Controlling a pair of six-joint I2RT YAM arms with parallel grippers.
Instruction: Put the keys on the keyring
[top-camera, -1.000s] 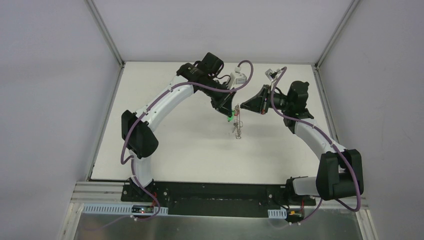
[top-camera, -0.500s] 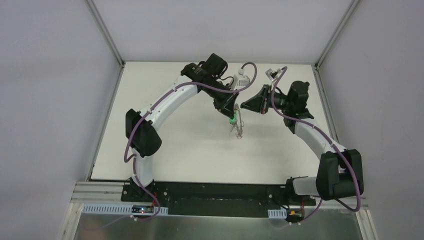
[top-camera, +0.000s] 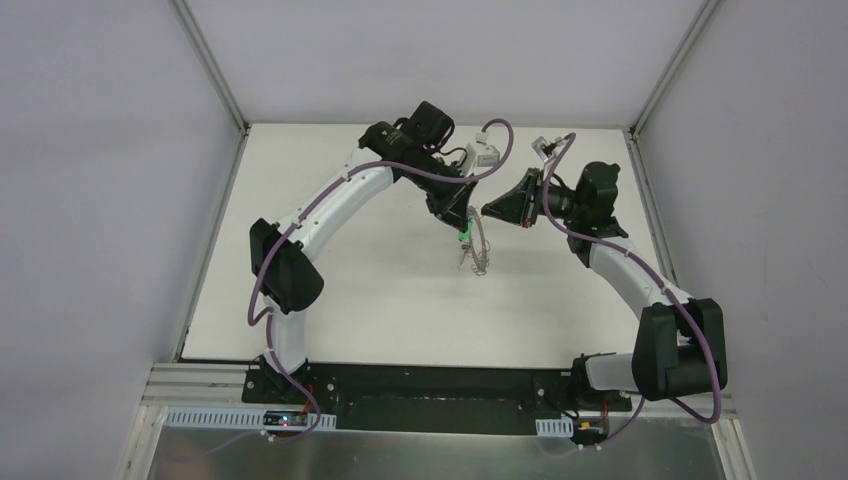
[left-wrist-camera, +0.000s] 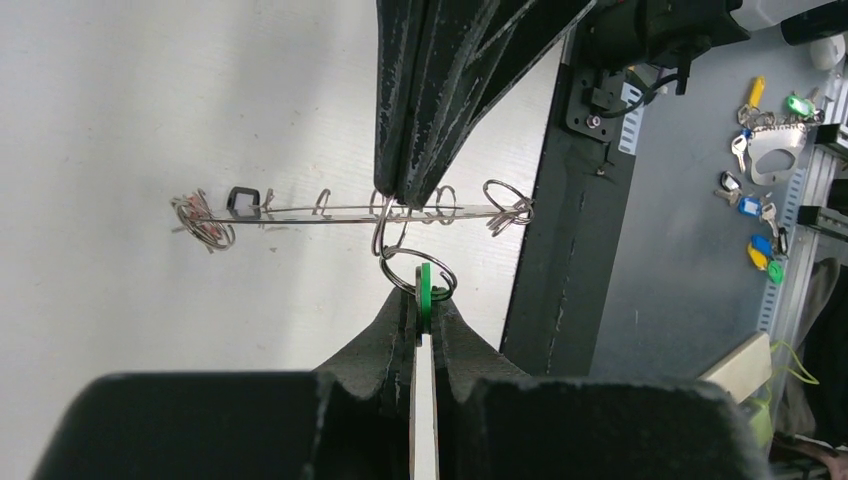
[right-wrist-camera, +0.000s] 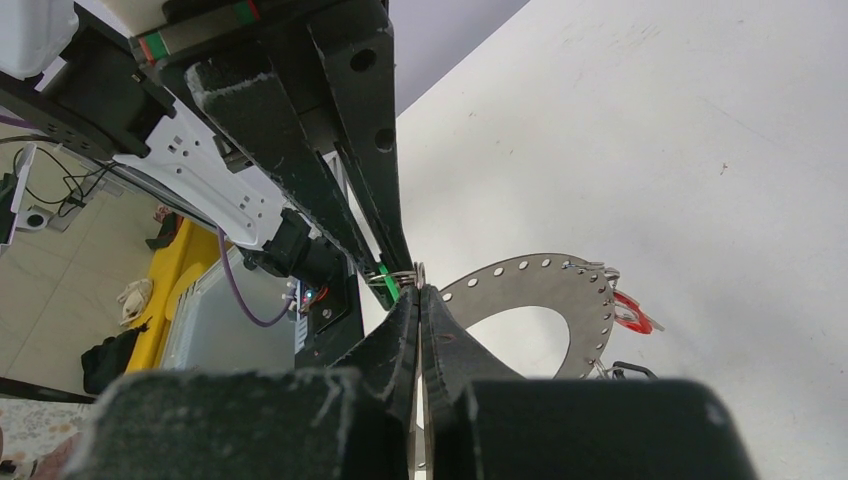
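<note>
step: threading. left claw (left-wrist-camera: 422, 305) pinches green key (left-wrist-camera: 424, 288); right claw (right-wrist-camera: 418, 298) clamps keyring (right-wrist-camera: 545, 285) rim, well above surface's (top-camera: 350, 290) middle. next, likely: align and hook key onto rim.

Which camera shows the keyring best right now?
The right wrist view: the keyring faces the camera, showing its wide hole and the small holes around its rim, with the right hand shut on its edge. The left wrist view shows it edge-on, a thin line. The top view shows only a thin, faint outline.
</note>
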